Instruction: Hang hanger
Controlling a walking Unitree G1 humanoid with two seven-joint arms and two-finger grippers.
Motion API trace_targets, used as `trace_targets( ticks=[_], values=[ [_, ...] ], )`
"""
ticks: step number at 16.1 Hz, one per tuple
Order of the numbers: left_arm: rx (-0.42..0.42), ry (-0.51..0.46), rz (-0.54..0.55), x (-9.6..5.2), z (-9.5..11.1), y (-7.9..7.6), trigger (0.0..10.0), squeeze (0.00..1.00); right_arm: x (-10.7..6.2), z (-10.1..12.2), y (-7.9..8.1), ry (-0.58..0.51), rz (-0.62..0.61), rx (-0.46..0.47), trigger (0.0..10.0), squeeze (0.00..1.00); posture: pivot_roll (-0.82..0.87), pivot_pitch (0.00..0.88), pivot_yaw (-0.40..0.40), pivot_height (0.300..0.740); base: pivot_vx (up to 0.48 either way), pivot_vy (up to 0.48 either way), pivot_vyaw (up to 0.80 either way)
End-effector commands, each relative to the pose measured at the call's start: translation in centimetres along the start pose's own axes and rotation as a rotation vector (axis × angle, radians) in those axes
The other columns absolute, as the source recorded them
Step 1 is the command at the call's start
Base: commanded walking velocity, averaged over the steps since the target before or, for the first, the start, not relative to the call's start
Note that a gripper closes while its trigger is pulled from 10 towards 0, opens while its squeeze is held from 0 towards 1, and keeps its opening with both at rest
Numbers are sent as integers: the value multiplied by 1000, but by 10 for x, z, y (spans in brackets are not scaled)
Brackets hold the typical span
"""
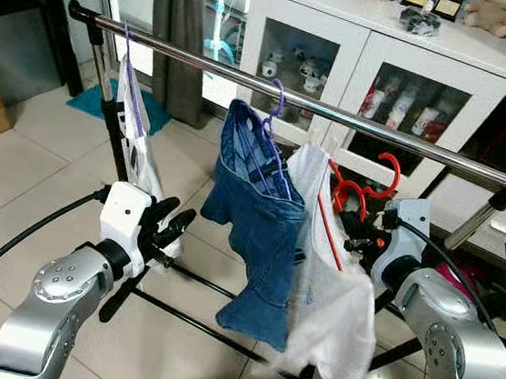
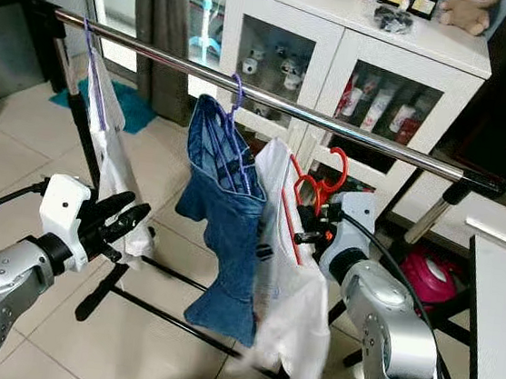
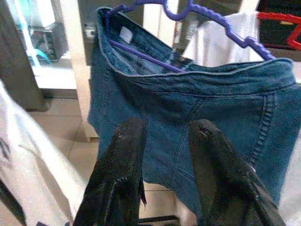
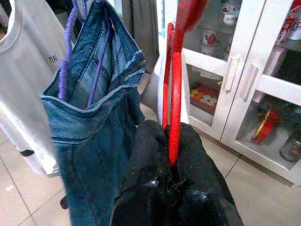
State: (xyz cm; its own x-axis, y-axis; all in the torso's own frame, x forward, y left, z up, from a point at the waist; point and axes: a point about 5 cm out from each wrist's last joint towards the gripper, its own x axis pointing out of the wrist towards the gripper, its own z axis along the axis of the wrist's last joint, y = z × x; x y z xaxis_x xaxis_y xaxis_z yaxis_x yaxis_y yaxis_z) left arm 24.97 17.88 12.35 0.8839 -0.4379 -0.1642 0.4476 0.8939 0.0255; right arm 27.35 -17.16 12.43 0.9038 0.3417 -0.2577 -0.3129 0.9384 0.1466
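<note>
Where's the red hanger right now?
Head views: red hanger sits below the rail, unhooked, pinched in the right pincer, with the white garment, right of the jeans.

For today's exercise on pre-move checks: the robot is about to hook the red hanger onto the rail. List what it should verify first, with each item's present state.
1. Right gripper shut on the red hanger: ok.
2. Red hanger's hook over the rail: not ok, still below it.
3. Free rail to the right of the jeans: ok.
4. White garment seated on the red hanger: ok.
5. Left gripper open, apart from the clothes: ok.
</note>
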Motion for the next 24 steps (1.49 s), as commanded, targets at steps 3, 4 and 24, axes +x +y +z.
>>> trace_targets(
  ticks=[3, 4, 24],
  values=[
    [-44, -8, 86, -4, -7, -7, 10000, 0, -4, -36, 8, 60, -211, -35, 10000, 0, -81, 0, -100, 740, 0, 0, 0],
    [-45, -7, 71, -5, -8, -9, 10000, 0, -6, -38, 9, 61, -206, -27, 10000, 0, -79, 0, -99, 740, 0, 0, -506],
    [-25, -9, 46, -1, 0, -8, 10000, 0, -6, -37, 22, 62, -222, 68, 10000, 0, -71, 0, -92, 740, -115, 0, -280]
  ],
)
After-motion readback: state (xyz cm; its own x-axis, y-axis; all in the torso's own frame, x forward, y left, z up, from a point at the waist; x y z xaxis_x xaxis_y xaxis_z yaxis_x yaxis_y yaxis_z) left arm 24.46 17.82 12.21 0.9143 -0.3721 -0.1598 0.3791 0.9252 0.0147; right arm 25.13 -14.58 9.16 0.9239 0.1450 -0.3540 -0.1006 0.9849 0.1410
